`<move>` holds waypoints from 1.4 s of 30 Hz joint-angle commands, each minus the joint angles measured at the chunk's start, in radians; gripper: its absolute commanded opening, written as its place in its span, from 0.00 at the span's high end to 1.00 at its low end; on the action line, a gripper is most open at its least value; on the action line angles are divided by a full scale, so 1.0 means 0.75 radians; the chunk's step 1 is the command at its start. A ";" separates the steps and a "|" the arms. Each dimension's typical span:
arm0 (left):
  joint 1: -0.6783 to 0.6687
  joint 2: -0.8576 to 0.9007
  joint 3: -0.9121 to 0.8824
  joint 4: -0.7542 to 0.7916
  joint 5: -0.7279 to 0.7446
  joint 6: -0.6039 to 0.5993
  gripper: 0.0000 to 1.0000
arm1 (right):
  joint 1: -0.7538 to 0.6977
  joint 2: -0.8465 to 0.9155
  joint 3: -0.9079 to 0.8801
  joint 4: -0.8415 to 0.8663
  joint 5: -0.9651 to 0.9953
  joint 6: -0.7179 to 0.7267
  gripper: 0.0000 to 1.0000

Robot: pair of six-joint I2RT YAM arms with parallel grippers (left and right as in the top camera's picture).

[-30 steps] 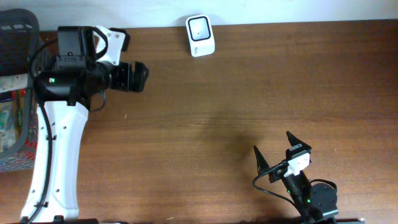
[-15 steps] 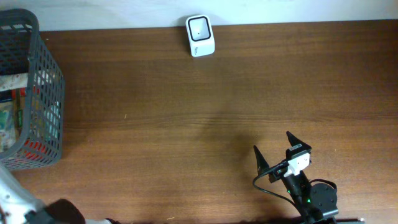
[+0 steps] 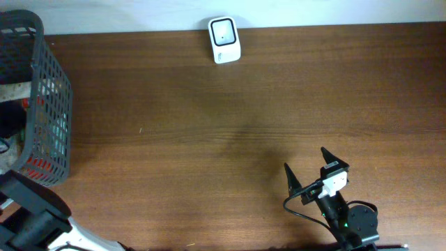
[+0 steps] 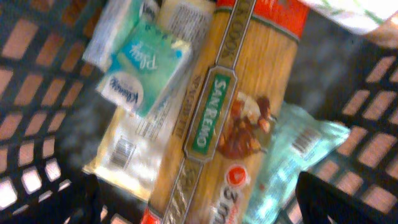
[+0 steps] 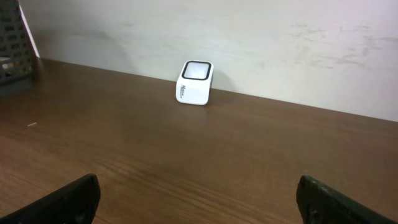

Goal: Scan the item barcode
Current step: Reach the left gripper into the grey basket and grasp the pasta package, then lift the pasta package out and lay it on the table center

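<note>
— Spaghetti point(image 4: 217, 124), is that what lies in the basket point(image 4: 37, 74)?

— Yes, a long yellow San Remo packet with a green label and red ends. It lies flat on the basket floor among other goods. A teal tissue pack point(image 4: 146, 71) lies by its left side. Just below that is a pale packet point(image 4: 127, 152) with a small barcode. A light green bag point(image 4: 298, 149), also barcoded, lies against its right side.

— And the left claw point(image 4: 199, 186)?

— It looks straight down on the goods. Its dark fingers point(image 4: 78, 199) sit in the two bottom corners, spread wide and gripping nothing. I cannot tell whether they touch anything.

— Does the overhead view show the same?

— No. From above, the basket stands at the left edge of the surface point(image 3: 209, 139), and its contents are only coloured scraps behind the mesh. The left arm point(image 3: 35, 216) shows at the near left corner, but I cannot make out its claw there. What that view adds is the white barcode scanner point(image 3: 224, 40) at the far edge, well apart from the basket. It also shows the right claw point(image 3: 304, 157) at the near right, spread over bare wood with nothing in it.

— And the right wrist view?

— It gives the scanner from the side: a white box with a dark window on top, standing just before the wall point(image 5: 280, 50). A corner of the basket shows at far left.
</note>
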 commanded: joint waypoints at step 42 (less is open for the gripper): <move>-0.150 -0.598 0.116 0.299 0.718 -0.224 1.00 | 0.012 -0.009 -0.012 -0.001 -0.003 -0.009 0.01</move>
